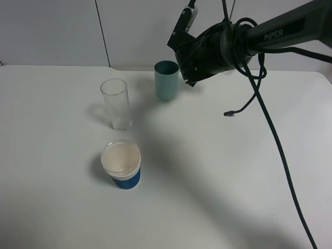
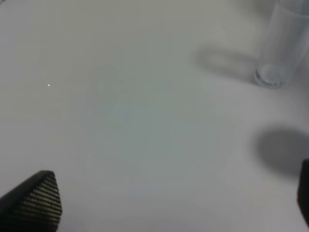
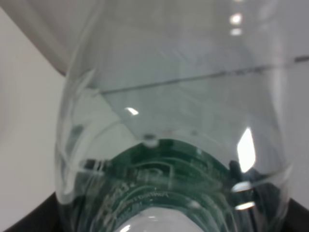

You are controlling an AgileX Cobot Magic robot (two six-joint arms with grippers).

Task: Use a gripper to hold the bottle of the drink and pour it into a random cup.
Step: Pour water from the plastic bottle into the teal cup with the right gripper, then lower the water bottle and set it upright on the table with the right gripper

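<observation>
My right gripper [image 1: 193, 56] hangs above the table's far side, just right of the teal cup [image 1: 166, 79] and slightly above its rim. In the exterior high view its black body hides the bottle. In the right wrist view the bottle [image 3: 169, 121] fills the frame, with a clear wall and a dark green label [image 3: 164, 169]. It sits between my dark fingers [image 3: 19, 223]. The drink is colourless, and I cannot tell its level. My left gripper [image 2: 169, 203] is open and empty high over the bare table.
A tall clear glass [image 1: 114, 104] stands left of the teal cup and also shows in the left wrist view [image 2: 282, 43]. A white cup with a blue sleeve [image 1: 121, 165] stands nearer the front. A black cable [image 1: 275, 140] trails from the right arm down across the table's right side.
</observation>
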